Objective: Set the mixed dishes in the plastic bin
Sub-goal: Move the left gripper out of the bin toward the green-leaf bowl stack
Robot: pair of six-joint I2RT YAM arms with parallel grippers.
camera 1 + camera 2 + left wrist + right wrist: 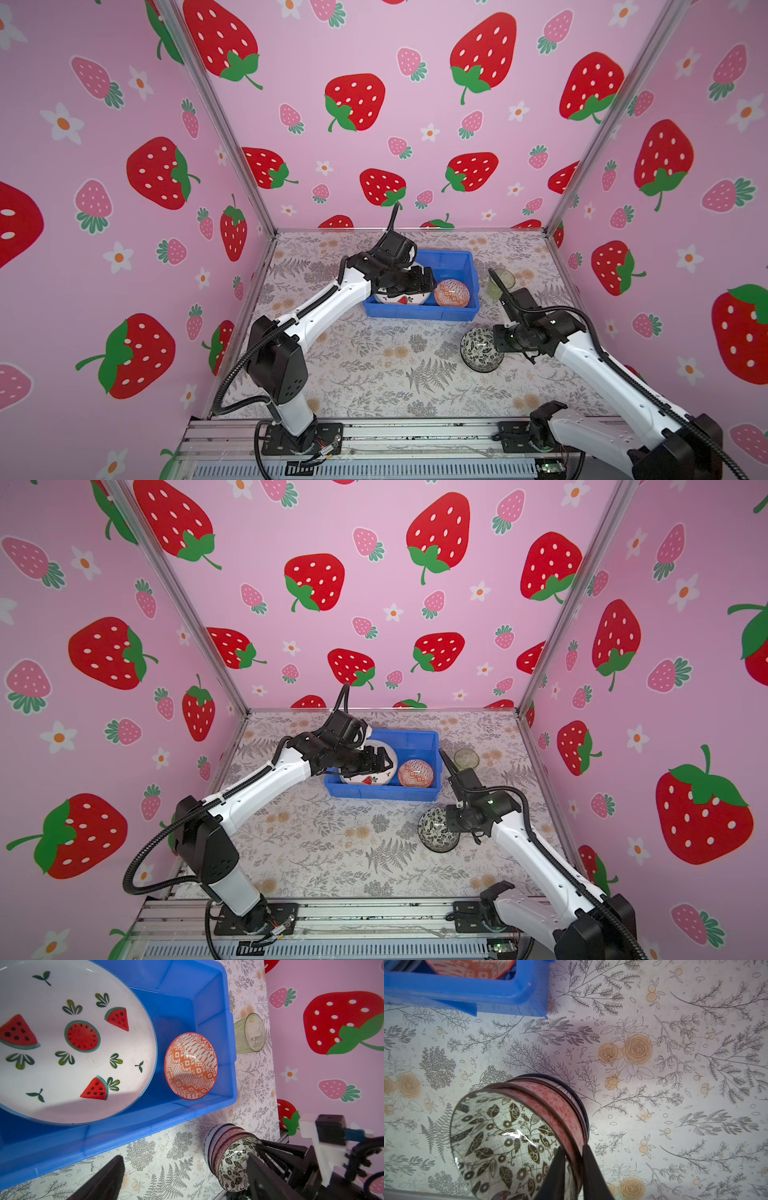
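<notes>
— Mixed dishes (pixel 480 349) are to be accounted for, beginning at the right end effector (pixel 573 1148): what is held there?

— A stack of nested bowls (pixel 500 1138) is pinched at its rim. One finger is set inside the leaf-patterned top bowl and the other outside the pink and striped bowls beneath. The stack is tipped well off level over the table (pixel 374 374), just in front of the near right corner of the plastic bin (pixel 419 312). Whether it is lifted clear of the table cannot be told.

— And the left end effector (pixel 384 760)?

— It is seen spread apart and empty, hung over the bin above the watermelon plate (pixel 72 1043).

— What may be counted as done?

— Two pieces are lodged inside the bin: that plate, by which the left part is taken up, and the orange-red bowl (pixel 191 1066) close beside it at the right end.

— What is left?

— The stack is not yet carried over the wall. A green tumbler (pixel 249 1032) is stood upright on the table, just outside the bin's right wall. A pink glass is also shown left of the bin, partly hidden by the left arm. The task is judged to be past its middle, with some blue floor seen bare toward the far wall for what remains.
</notes>
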